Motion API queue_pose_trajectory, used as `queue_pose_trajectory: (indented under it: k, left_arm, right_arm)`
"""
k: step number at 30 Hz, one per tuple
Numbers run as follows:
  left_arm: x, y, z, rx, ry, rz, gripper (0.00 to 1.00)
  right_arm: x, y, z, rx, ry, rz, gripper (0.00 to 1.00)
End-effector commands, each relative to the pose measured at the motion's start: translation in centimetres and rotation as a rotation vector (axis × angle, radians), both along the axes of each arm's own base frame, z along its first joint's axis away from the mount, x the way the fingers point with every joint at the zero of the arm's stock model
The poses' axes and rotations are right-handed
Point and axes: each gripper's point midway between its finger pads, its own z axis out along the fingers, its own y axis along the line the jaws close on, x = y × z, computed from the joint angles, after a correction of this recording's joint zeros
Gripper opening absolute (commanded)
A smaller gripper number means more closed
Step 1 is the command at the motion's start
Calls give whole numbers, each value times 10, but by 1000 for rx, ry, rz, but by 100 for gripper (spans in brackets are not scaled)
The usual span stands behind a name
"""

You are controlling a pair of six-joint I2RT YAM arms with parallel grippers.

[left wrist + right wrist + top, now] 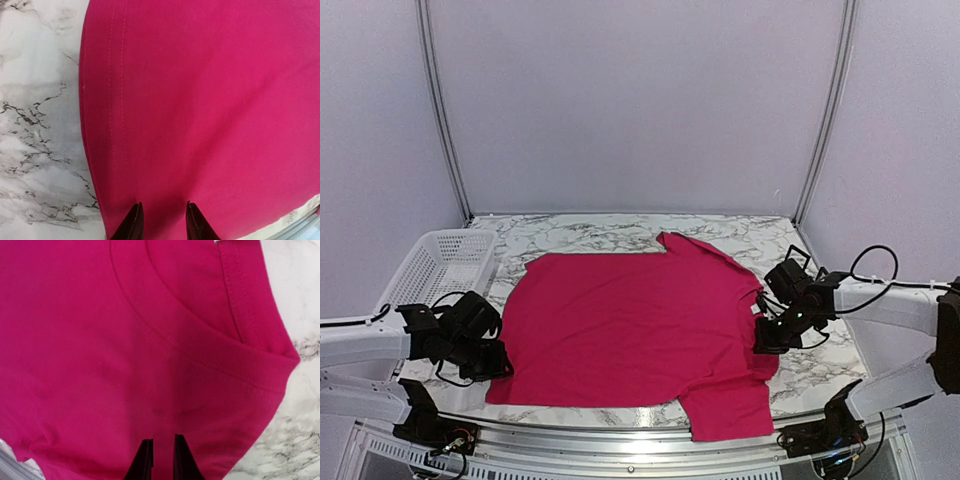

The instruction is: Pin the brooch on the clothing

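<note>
- Dark tips of the right claw (163, 455) poke up from the bottom of its own view. They are almost closed. They seem to be empty, over the shirt (630, 320) just below the collar (235, 357).
- Tips of the left claw (163, 220) show at the bottom of the left wrist view. They are a little way open over the stitched hem (102, 125). No cloth is bunched between them, so I think this claw holds nothing.
- From the top view, the shirt lies spread flat on the marble desk (620, 230), in the middle of the frame. Its neck is at the right and its hem at the left.
- Off at the left of that view sits a white basket (440, 262), close to the shirt.
- No brooch shows in any picture, so I cannot tell where it is.
- My guess is that the step in hand is getting the cloth near the neck ready for the pin.
- To do it well, the right claw should lift only the top layer. Then the pin does not catch the back of the shirt too.
- It helps if the left claw presses the hem down so the shirt does not slide.
- Small, gentle pulls are best, because soft cloth wrinkles fast.
</note>
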Motion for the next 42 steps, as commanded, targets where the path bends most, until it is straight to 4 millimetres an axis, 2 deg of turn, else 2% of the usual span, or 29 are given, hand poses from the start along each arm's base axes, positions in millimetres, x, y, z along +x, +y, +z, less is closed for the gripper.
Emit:
queue_pose_trajectory:
  k: [1,4,5,6,8,9,12,15,18,19,21,24,28,31,37,42]
  left_arm:
    - [23,-8,60,-43,-135,32,35]
    - [70,-20,124,-57,-288,-26,45]
    - [86,-20,136,-54,-302,-40,45]
    - [107,-17,136,-36,-293,-37,46]
    - [143,-15,138,-1,-299,-71,46]
    - [161,-17,136,7,-291,-85,46]
    - [208,-16,126,2,-252,-92,46]
    - [252,-1,116,45,-257,-55,45]
    - [290,10,106,83,-256,-31,45]
    - [304,11,106,81,-265,-25,44]
    - [322,15,93,87,-250,-22,44]
    - [337,14,72,94,-219,-51,43]
    - [341,20,40,128,-155,-76,43]
    - [339,27,24,144,-123,-79,44]
    - [336,34,2,167,-80,-82,45]
    - [331,33,-11,164,-51,-93,44]
  right_arm:
    - [11,23,54,106,-48,38,15]
    - [60,38,119,113,-231,105,22]
    - [81,42,139,100,-289,121,23]
    - [106,48,165,79,-369,156,24]
    - [148,54,183,11,-439,199,26]
    - [172,60,177,-29,-439,224,26]
    - [237,76,186,-33,-486,270,26]
    - [303,92,183,-51,-564,292,27]
    - [360,113,167,-65,-644,317,28]
    - [375,120,160,-52,-667,312,28]
    - [401,132,143,-24,-719,293,27]
    - [421,144,112,44,-750,235,26]
    - [425,161,77,140,-732,236,26]
    - [426,159,54,120,-695,229,25]
    - [422,154,26,81,-652,237,23]
    - [419,158,12,89,-631,263,17]
